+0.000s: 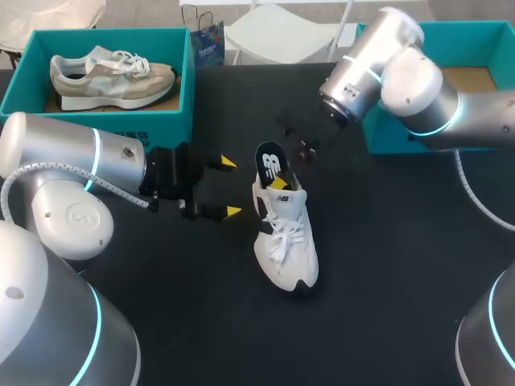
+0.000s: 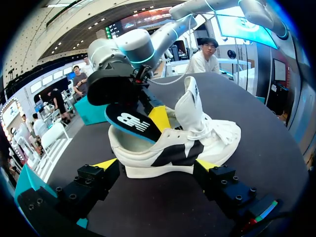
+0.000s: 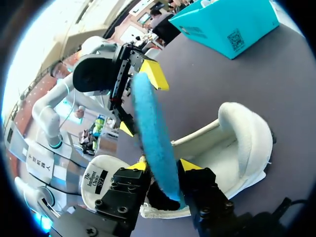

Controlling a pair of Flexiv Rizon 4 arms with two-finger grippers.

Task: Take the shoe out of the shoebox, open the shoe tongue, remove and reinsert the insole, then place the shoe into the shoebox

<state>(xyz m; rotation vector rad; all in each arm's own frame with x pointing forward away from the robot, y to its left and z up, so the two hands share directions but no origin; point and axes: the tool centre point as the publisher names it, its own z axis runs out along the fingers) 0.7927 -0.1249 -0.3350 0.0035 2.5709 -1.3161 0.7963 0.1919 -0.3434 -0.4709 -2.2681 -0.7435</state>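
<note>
A teal box (image 1: 165, 129) is set at the far left of a black table (image 1: 386, 265). A beige sneaker (image 1: 113, 79) is held inside.

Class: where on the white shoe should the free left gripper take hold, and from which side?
Probably the midfoot, from above, the left gripper setting its fingers on either side wall. The white shoe stands upright on its sole and is narrow there; its heel opening is taken by the insole in the right gripper.

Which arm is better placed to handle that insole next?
Right. The right fingers clamp the insole, one end in the white shoe's opening; the left fingers stand open beside the shoe, holding nothing.
</note>
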